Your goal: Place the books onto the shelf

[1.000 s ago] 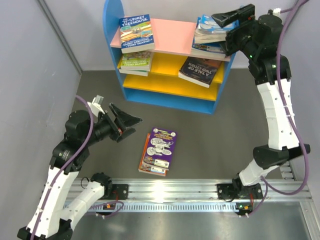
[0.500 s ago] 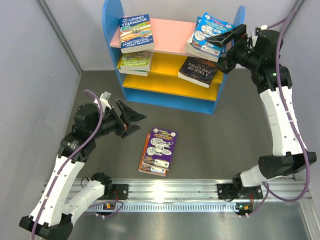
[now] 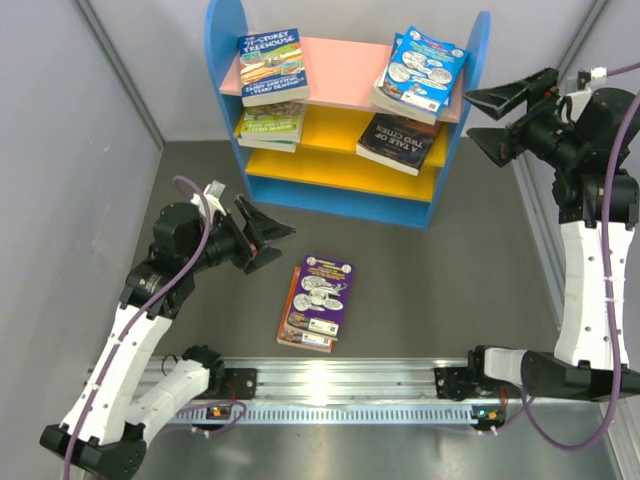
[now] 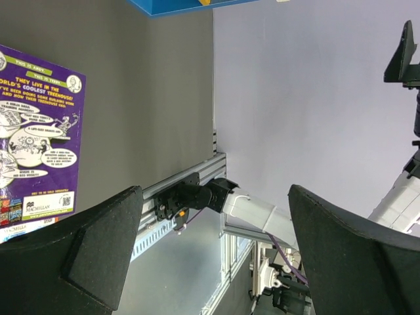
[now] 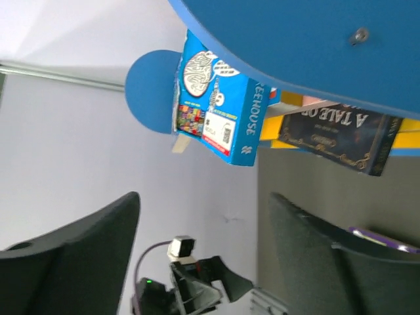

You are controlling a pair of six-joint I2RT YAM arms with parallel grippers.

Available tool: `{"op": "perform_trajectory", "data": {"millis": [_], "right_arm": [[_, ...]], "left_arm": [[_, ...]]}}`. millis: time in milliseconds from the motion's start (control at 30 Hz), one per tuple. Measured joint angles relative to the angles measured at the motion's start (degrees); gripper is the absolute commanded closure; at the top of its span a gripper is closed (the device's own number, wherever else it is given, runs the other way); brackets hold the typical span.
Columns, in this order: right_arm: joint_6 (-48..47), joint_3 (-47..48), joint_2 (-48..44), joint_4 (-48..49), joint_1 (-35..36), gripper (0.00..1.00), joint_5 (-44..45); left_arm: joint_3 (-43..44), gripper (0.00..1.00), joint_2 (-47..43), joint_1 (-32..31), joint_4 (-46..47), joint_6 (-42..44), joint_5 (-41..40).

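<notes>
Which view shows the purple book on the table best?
Top external: the whole purple book lies atop an orange book. Left wrist cuts it off at the left edge, print sharper. Right wrist catches only a purple sliver, lower right.

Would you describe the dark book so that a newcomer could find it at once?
Start at the blue-sided shelf. On its upper yellow board, right end, lies the dark book. It alone has a black cover, titled A Tale of Two Cities.

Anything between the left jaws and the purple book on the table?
Nothing: the top view shows only bare table between the left gripper, jaws open, and the purple book.
</notes>
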Motion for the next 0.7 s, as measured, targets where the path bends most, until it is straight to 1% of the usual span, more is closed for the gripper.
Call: {"op": "perform_trajectory", "data": {"millis": [67,100,167,200,233,267,367,467,533,700], "right_arm": [[-0.26,-0.15,0.00,0.74,1.03,0.49,-0.85],[-0.39,-0.26,-0.02,1.11,1.53,0.64,-0.74],[-0.83,-0.35,-0.13,1.53,4.35,0.78,0.20],[-1.07,-0.35,-0.13,1.70,6.27,0.91,0.63],[-1.40,-0.35,-0.13,1.92,8.92,0.97,1.38],[-1.64,-0.35,-0.11,2.14,11.21,1.00,2.25],[-2.25,-0.31,0.55,2.32,17.29,1.00,4.74],[-2.80,-0.20,2.21,2.29,20.90,1.00,7.76],[-3.08,-0.20,3.76,2.14,22.08,1.00,10.27],[-3.58,0.39,7.13,1.66,22.36,1.00,14.84]], "left_arm": [[0.00,0.04,-0.31,0.00,0.00,-0.02,-0.20],[0.00,0.04,-0.33,0.00,0.00,-0.02,-0.26],[0.00,0.04,-0.26,0.00,-0.02,-0.07,-0.63],[0.00,0.04,-0.26,0.00,-0.02,-0.11,-0.85],[0.00,0.04,-0.26,0.00,0.02,-0.17,-1.03],[0.00,0.05,-0.26,0.00,0.07,-0.26,-1.14],[0.07,0.05,0.13,0.00,0.31,-0.48,-1.29],[0.66,0.05,1.07,0.00,0.26,-0.50,-1.49],[1.36,0.05,1.64,0.00,0.24,-0.48,-1.75],[2.80,0.06,1.77,0.00,-0.04,-0.48,-2.49]]}}
